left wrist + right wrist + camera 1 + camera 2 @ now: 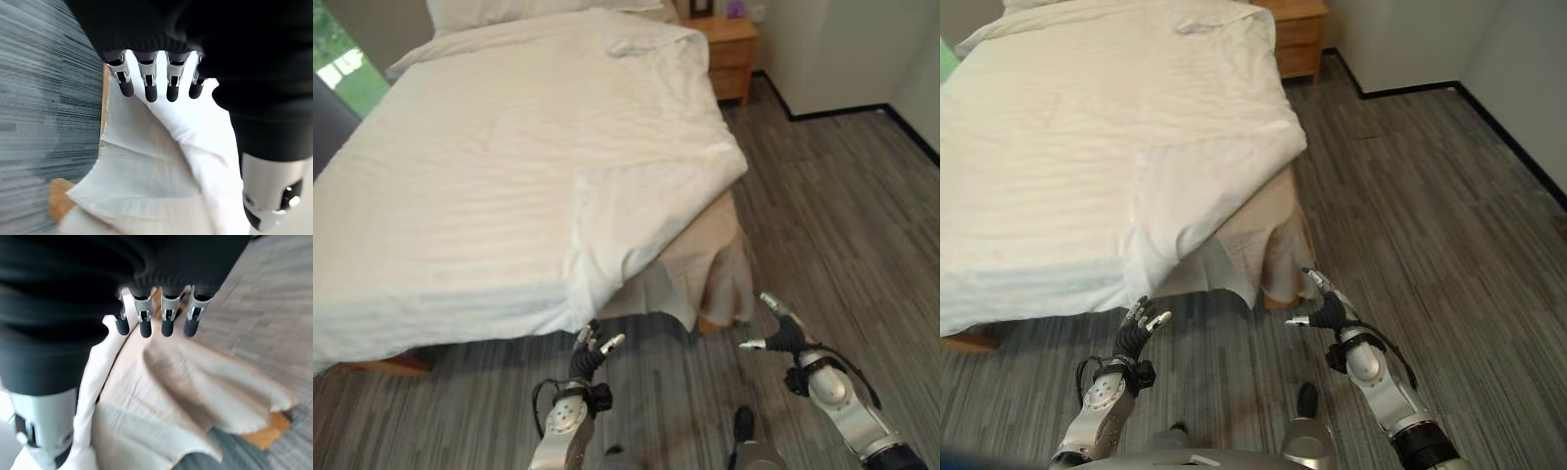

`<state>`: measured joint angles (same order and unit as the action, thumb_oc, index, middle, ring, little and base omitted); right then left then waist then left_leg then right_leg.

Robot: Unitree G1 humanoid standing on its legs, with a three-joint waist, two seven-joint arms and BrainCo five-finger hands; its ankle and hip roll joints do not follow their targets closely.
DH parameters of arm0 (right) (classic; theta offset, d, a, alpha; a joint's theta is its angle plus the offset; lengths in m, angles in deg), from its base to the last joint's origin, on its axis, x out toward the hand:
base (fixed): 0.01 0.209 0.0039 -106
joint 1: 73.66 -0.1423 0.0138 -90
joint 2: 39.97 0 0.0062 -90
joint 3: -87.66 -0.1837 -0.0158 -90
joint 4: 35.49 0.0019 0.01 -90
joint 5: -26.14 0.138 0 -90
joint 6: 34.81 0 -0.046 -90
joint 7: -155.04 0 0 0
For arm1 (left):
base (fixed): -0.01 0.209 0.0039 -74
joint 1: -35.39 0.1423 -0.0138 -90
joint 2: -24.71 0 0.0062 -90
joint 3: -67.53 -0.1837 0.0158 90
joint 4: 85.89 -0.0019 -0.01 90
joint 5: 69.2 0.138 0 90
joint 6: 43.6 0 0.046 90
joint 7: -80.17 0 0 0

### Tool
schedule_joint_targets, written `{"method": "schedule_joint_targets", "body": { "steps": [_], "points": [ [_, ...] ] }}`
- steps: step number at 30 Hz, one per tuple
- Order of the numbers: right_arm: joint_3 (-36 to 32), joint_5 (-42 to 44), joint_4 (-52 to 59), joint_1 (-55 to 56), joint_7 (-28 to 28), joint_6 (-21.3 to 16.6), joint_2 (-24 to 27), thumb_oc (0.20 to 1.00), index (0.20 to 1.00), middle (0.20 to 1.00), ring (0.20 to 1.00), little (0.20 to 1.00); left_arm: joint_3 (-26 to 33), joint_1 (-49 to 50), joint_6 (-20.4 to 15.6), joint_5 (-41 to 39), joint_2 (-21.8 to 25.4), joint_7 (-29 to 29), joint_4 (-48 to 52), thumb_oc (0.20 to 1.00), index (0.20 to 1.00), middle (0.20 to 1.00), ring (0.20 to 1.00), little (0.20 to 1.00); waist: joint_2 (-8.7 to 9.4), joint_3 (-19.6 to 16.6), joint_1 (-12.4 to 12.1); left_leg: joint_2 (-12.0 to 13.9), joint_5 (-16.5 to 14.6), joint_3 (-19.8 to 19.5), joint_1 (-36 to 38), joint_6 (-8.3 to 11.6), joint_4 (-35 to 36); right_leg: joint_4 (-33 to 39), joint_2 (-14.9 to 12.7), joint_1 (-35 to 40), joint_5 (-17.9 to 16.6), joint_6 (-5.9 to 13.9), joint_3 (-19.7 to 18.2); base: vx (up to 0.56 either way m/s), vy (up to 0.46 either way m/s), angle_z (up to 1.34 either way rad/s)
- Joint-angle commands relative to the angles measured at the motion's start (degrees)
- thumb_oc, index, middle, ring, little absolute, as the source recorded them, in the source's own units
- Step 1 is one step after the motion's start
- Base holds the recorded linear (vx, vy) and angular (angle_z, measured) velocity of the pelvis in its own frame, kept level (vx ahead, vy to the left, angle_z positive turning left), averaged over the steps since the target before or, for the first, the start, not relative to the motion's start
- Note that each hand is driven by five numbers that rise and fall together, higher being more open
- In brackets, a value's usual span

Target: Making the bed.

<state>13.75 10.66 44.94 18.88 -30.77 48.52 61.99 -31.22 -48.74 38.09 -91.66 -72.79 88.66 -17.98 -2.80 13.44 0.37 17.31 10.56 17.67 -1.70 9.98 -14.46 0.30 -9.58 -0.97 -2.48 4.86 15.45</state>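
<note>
Soft daylight comes from the window (337,61) at the upper left of the head views and spreads evenly over the white sheet (509,176), which is bright but keeps its faint folds. The floor (832,215) at the right is dimmer, without glare. A dark shadow lies along the bed's lower edge. In the left wrist view the sheet washes out to near-white at the upper right, behind the unlit left hand (149,85). The right hand (144,320) is equally dark against the gently lit tan skirt (205,382).
</note>
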Motion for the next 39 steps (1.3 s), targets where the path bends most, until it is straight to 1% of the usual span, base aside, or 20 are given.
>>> {"method": "schedule_joint_targets", "body": {
  "steps": [1,2,3,4,6,7,9,10,12,13,14,16,18,19,22,23,25,35,36,39],
  "points": [
    [-0.4,2.1,4.9,0.0,-0.9,-1.9,0.3,1.000,1.000,1.000,1.000,1.000,-0.4,1.4,-2.7,-2.2,4.3,-1.2,7.3,1.000,1.000,1.000,1.000,1.000,3.70,0.1,-1.0,-0.8,-6.3,0.8,-2.0,-1.72,-8.3,4.7,-5.5,6.5,0.8,3.35,-4.0,0.09,-0.218,0.07],
    [-0.4,2.1,4.9,0.0,-0.9,-1.9,0.3,1.000,1.000,1.000,1.000,1.000,-0.4,1.4,-2.7,-2.2,4.3,-1.2,7.3,1.000,1.000,1.000,1.000,1.000,3.83,-0.1,-0.9,-1.0,-6.3,0.7,-2.4,-1.95,-8.5,4.7,-5.7,6.2,0.7,3.44,-3.9,0.15,-0.246,-0.22],
    [-1.0,2.3,4.5,0.1,-0.8,-1.5,0.0,1.000,1.000,1.000,1.000,1.000,-0.9,1.7,-2.5,-2.2,4.3,-2.4,8.5,1.000,1.000,1.000,1.000,1.000,4.09,0.5,-2.1,-6.8,-9.9,-0.8,-6.5,-3.06,-7.4,4.7,-4.6,7.5,1.5,3.01,-3.7,0.16,-0.166,-0.09],
    [-1.1,2.5,4.1,0.0,-0.9,-1.5,-0.4,1.000,1.000,1.000,1.000,1.000,-1.1,1.9,-2.3,-1.9,4.3,-2.8,8.9,1.000,1.000,1.000,1.000,1.000,4.07,0.1,-2.4,-8.6,-10.4,1.5,-6.6,-4.05,-3.8,4.7,-4.0,7.4,1.9,3.13,-3.3,0.24,-0.204,0.07],
    [-1.0,2.4,3.1,-0.2,-1.2,-1.5,-0.7,1.000,1.000,1.000,1.000,1.000,-1.4,3.0,-1.8,-1.0,4.5,-3.8,9.9,1.000,1.000,1.000,1.000,1.000,3.30,-0.5,-2.8,-11.0,-10.7,6.0,-5.6,-5.84,1.6,4.7,-1.9,9.0,3.5,3.22,-2.2,0.20,-0.048,0.09],
    [-1.0,2.4,3.1,-0.2,-1.2,-1.5,-0.7,1.000,1.000,1.000,1.000,1.000,-1.4,3.0,-1.8,-0.9,4.5,-3.8,9.9,1.000,1.000,1.000,1.000,1.000,3.35,-0.4,-2.8,-11.1,-10.6,6.1,-5.5,-5.87,1.8,4.7,-2.0,9.1,3.5,3.26,-2.2,0.30,0.041,0.15],
    [-0.8,0.3,2.7,-0.6,-1.2,-1.5,-0.8,1.000,1.000,1.000,1.000,1.000,-2.1,4.3,-1.1,0.4,4.7,-4.5,10.8,1.000,1.000,1.000,1.000,1.000,2.44,-1.7,-3.5,-13.5,-9.9,5.1,-0.7,-7.66,12.2,4.1,0.3,11.0,4.2,3.98,-1.1,0.30,0.069,0.05],
    [-0.8,0.3,2.7,-0.6,-1.2,-1.5,-0.8,1.000,1.000,1.000,1.000,1.000,-2.1,4.4,-1.1,0.4,4.7,-4.5,10.9,1.000,1.000,1.000,1.000,1.000,2.46,-1.5,-3.5,-13.7,-9.7,5.0,-0.3,-7.70,12.6,4.1,0.2,11.3,4.2,4.04,-1.0,0.26,0.061,-0.16],
    [-1.5,-0.6,2.7,0.9,-1.9,-1.7,-2.4,1.000,1.000,1.000,1.000,1.000,-3.9,2.3,-0.2,2.2,6.1,-4.1,10.6,1.000,1.000,1.000,1.000,1.000,4.13,-2.2,-2.6,-13.8,-9.6,3.4,5.2,-8.79,19.4,-9.5,-0.6,7.2,3.1,6.53,0.1,0.21,0.023,0.06],
    [-1.6,-0.6,2.7,0.9,-1.9,-1.7,-2.4,1.000,1.000,1.000,1.000,1.000,-3.9,2.3,-0.2,2.2,6.1,-4.1,10.6,1.000,1.000,1.000,1.000,1.000,4.12,-2.3,-2.6,-13.8,-9.6,3.4,5.0,-8.79,19.4,-9.5,-0.5,7.0,3.0,6.51,0.1,0.16,-0.067,0.53],
    [-1.1,-0.4,3.2,1.2,-1.9,-1.8,-3.4,1.000,1.000,1.000,1.000,1.000,-4.9,0.1,0.2,3.1,7.5,-3.0,10.8,1.000,1.000,1.000,1.000,1.000,4.66,-0.6,-0.7,-12.3,-10.5,3.0,7.4,-8.46,19.5,-21.5,-1.3,0.7,-3.0,10.14,-1.7,0.14,-0.077,0.61],
    [-1.0,-0.6,3.4,1.1,-2.4,-1.7,-3.8,1.000,1.000,1.000,1.000,1.000,-5.0,-2.0,0.1,3.5,8.4,-1.7,11.1,1.000,1.000,1.000,1.000,1.000,3.50,0.0,0.0,-9.9,-10.2,2.6,8.1,-8.24,19.5,-29.6,-1.2,-5.0,-5.6,10.14,-2.0,0.19,-0.019,0.44],
    [-1.3,-1.0,3.6,1.2,-2.8,-1.6,-3.7,1.000,1.000,1.000,1.000,1.000,-4.8,-2.8,0.0,3.5,8.5,-1.3,11.4,1.000,1.000,1.000,1.000,1.000,3.57,-0.1,0.0,-9.9,-10.8,2.7,8.7,-8.31,19.5,-31.2,-3.2,-6.5,-5.5,10.14,-0.8,0.18,0.011,0.30],
    [-1.7,-1.9,3.8,1.3,-3.4,-1.2,-3.3,1.000,1.000,1.000,1.000,1.000,-4.7,-3.6,-0.1,3.4,9.0,-1.2,12.4,1.000,1.000,1.000,1.000,1.000,4.36,-0.4,0.1,-10.6,-11.7,2.5,9.3,-8.13,19.5,-26.9,-6.1,-6.5,-4.5,9.63,0.8,0.23,-0.048,0.16],
    [-2.4,-2.6,4.2,1.0,-3.9,-0.6,-2.9,1.000,1.000,1.000,1.000,1.000,-4.7,-3.5,-0.4,3.6,9.5,-1.2,13.7,1.000,1.000,1.000,1.000,1.000,5.92,-0.8,0.5,-11.5,-13.5,0.6,10.5,-6.91,19.5,-12.9,-6.2,-5.3,-2.0,7.83,0.1,0.25,-0.099,0.18],
    [-2.4,-2.6,4.2,1.0,-3.9,-0.6,-2.9,1.000,1.000,1.000,1.000,1.000,-4.7,-3.5,-0.4,3.6,9.5,-1.2,13.7,1.000,1.000,1.000,1.000,1.000,5.88,-0.8,0.6,-11.4,-13.3,0.5,10.4,-6.86,19.5,-12.3,-6.0,-5.0,-2.5,7.68,0.3,0.32,-0.199,0.06],
    [-3.1,-3.3,4.5,1.2,-4.1,0.1,-2.9,1.000,1.000,1.000,1.000,1.000,-2.6,-3.1,-0.5,4.1,9.6,-0.9,13.7,1.000,1.000,1.000,1.000,1.000,7.29,-1.8,1.2,-10.2,-15.4,-1.0,12.8,-4.53,19.5,3.4,-6.1,-6.3,-6.7,8.75,-1.6,0.41,-0.252,0.20],
    [-4.0,-2.7,4.7,5.1,-1.9,-0.1,-2.9,1.000,1.000,1.000,1.000,1.000,2.2,-4.4,-1.2,11.7,10.8,2.3,14.0,1.000,1.000,1.000,1.000,1.000,6.69,-3.6,2.6,-8.9,-17.6,-2.4,18.2,-2.79,19.5,3.4,-4.7,-4.2,-7.6,7.47,0.2,0.22,-0.155,0.23],
    [-4.1,-1.6,3.9,5.7,-1.7,-0.3,-3.0,1.000,1.000,1.000,1.000,1.000,2.8,-5.1,-1.1,12.1,10.5,3.2,13.7,1.000,1.000,1.000,1.000,1.000,5.87,-3.7,2.8,-8.5,-17.1,-3.0,18.7,-2.60,19.5,3.8,-4.0,-3.3,-7.2,7.11,0.1,0.18,-0.149,0.25],
    [-4.7,1.3,2.3,6.7,-0.5,-1.0,-1.3,1.000,1.000,1.000,1.000,1.000,6.8,-8.9,-0.6,17.2,12.2,7.5,12.0,1.000,1.000,1.000,1.000,1.000,3.03,-3.0,2.9,-6.5,-12.2,-4.4,13.5,-0.14,6.3,4.7,-2.7,1.4,-3.9,4.95,1.7,0.18,-0.174,0.13]
  ]
}}
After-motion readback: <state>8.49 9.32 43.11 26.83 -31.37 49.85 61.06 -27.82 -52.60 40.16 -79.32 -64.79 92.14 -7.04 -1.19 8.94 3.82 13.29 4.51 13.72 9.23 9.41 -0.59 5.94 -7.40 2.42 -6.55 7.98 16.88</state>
